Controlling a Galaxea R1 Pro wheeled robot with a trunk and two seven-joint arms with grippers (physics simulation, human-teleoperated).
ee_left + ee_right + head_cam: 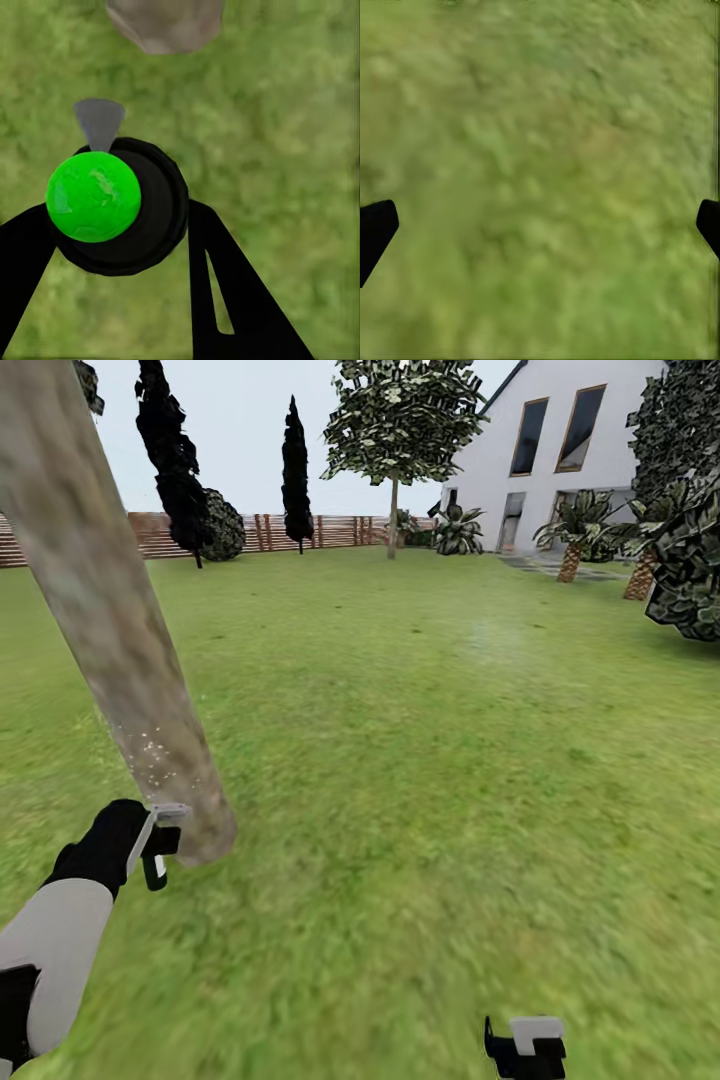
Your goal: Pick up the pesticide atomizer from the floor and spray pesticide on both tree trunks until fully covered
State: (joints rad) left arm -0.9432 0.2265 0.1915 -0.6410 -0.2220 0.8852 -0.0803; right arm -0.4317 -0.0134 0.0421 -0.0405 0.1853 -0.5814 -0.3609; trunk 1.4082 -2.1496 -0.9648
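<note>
A thick mottled tree trunk point(110, 630) slants across the left of the head view, with white spray specks on its lower part. Its base point(166, 22) also shows in the left wrist view. My left gripper point(160, 847) is beside the foot of that trunk, shut on the pesticide atomizer point(155, 872). In the left wrist view the atomizer point(94, 196) is a dark round body with a bright green top, held between my black fingers point(225, 285), its grey nozzle pointing at the trunk. The second tree point(393, 510) stands far off by the fence. My right gripper point(525, 1048) hangs open over grass point(540, 225).
Green lawn point(420, 740) spreads ahead to a slatted wooden fence point(330, 530). Dark conifers point(296, 470) and a round shrub point(222, 525) stand along it. A white house point(560, 450), palms point(572, 540) and a dark bush point(690, 580) are at the right, with a grey paved strip point(545, 565) before the house.
</note>
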